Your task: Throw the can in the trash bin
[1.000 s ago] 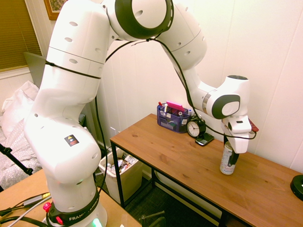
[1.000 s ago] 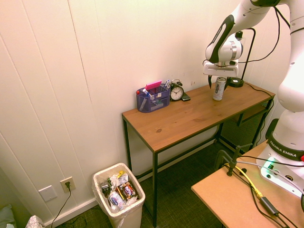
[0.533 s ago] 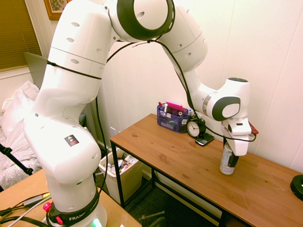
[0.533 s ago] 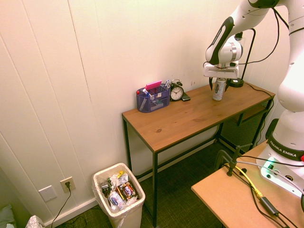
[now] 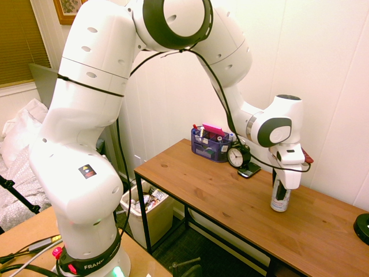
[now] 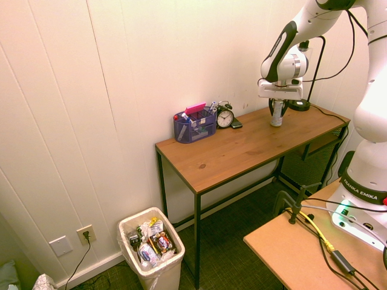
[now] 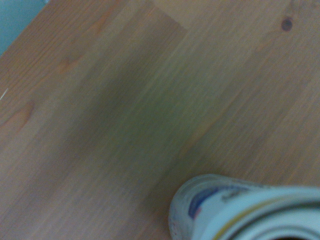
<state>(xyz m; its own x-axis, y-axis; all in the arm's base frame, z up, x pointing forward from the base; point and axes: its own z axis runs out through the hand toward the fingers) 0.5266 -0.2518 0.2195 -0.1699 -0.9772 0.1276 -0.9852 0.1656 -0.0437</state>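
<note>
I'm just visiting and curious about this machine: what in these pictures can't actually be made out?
- The can: the gripper covers its upper part in both exterior views; the label print is too small.
- In the wrist view the can is blurred and cut off by the bottom edge.
- The trash bin: its contents are too small to name in the second exterior view; the table partly hides it in the first.

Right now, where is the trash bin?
The trash bin stands on the floor by the wall, at the table's far end from the can.
</note>
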